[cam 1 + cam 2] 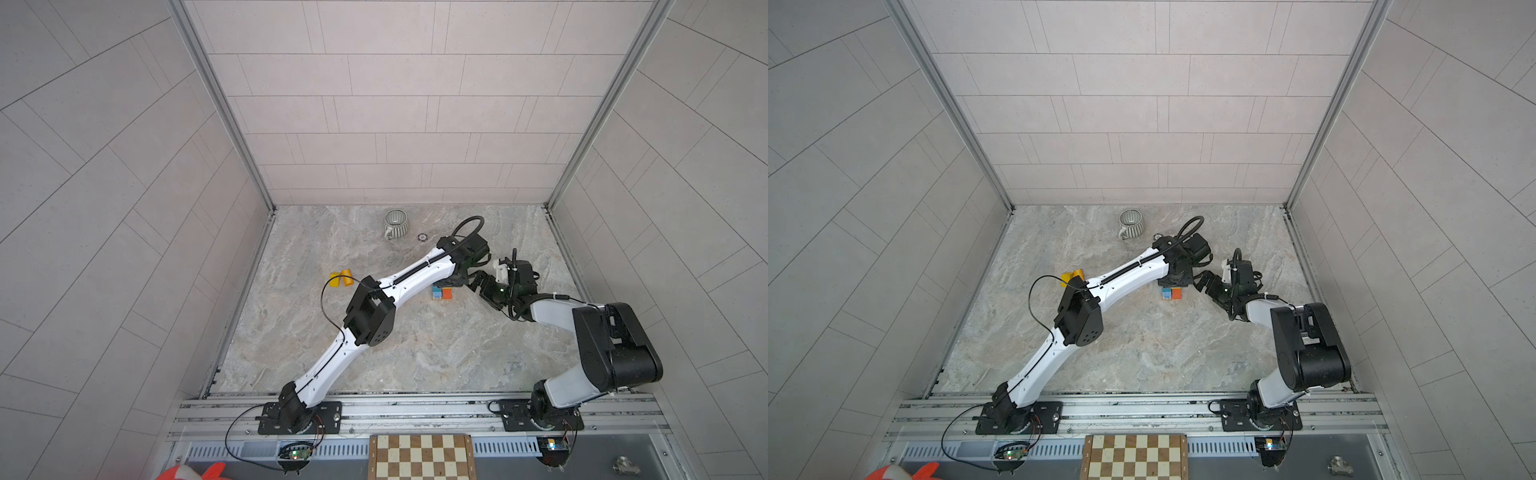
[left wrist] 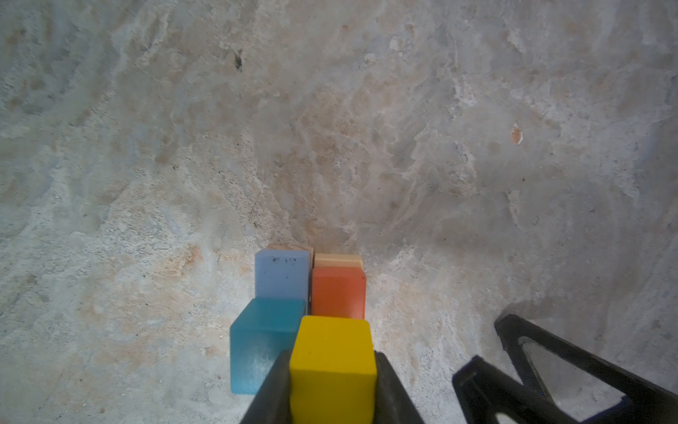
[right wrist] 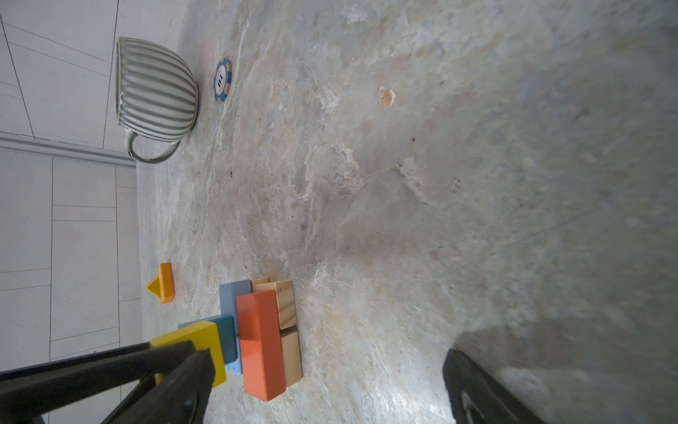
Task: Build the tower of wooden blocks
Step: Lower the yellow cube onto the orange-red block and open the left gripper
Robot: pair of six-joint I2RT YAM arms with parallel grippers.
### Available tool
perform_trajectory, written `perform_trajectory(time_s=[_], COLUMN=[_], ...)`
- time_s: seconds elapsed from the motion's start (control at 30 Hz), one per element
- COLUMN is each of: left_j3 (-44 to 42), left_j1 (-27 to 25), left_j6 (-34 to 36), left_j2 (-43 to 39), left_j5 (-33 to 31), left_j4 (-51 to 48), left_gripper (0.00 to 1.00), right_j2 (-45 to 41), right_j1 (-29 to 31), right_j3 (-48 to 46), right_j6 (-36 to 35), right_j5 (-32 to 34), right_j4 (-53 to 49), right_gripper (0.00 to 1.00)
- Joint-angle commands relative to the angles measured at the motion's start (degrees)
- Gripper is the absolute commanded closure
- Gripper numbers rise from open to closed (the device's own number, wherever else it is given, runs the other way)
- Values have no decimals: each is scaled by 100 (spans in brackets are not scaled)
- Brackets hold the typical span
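The wood block tower (image 1: 441, 293) (image 1: 1172, 294) stands mid-table. Natural wood blocks (image 3: 286, 308) form its base, with a light blue block (image 2: 282, 275) and an orange-red block (image 2: 339, 292) (image 3: 260, 341) lying on them. A teal cube (image 2: 264, 341) sits on the light blue one. My left gripper (image 2: 332, 389) (image 1: 455, 280) is shut on a yellow cube (image 2: 332, 363) (image 3: 198, 339), held beside the teal cube over the orange-red block; contact cannot be told. My right gripper (image 3: 330, 396) (image 1: 478, 282) is open beside the tower, clear of it.
A yellow and an orange piece (image 1: 341, 278) (image 3: 166, 282) lie to the left. At the back stand a grey ribbed cup (image 1: 395, 224) (image 3: 154, 91) and a poker chip (image 3: 222, 80). A chessboard (image 1: 422, 457) lies beyond the front rail.
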Motion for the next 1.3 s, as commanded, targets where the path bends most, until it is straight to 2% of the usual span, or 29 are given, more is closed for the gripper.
perform_trajectory(time_s=[0.0, 0.23, 0.6, 0.77, 0.87, 0.93, 1.13, 1.27], left_j3=[88, 177, 459, 444, 86, -456, -2386, -3442], left_j1=[-41, -38, -40, -34, 11, 113, 598, 833], left_j6=[-34, 9, 69, 194, 270, 329, 506, 671], left_j2=[101, 105, 2, -395, -818, -1200, -2190, -2669], left_j5=[-83, -22, -82, -318, -490, -438, 84, 215], left_j4=[-111, -95, -193, -305, -235, 52, 966, 1477], left_gripper=[66, 56, 50, 50, 51, 56, 81, 92], right_j2=[165, 210, 206, 25, -143, -240, -326, -318], right_j1=[29, 29, 27, 19, 21, 21, 12, 12], right_j3=[-83, -91, -83, -13, 82, 157, 493, 730], right_j6=[111, 111, 80, -44, -155, -229, -467, -780], right_j5=[108, 96, 93, 161, 256, 306, 361, 463], right_j4=[-260, -236, -314, -605, -906, -1104, -1618, -2076], right_gripper=[1, 1, 1, 1, 0, 0, 1, 1])
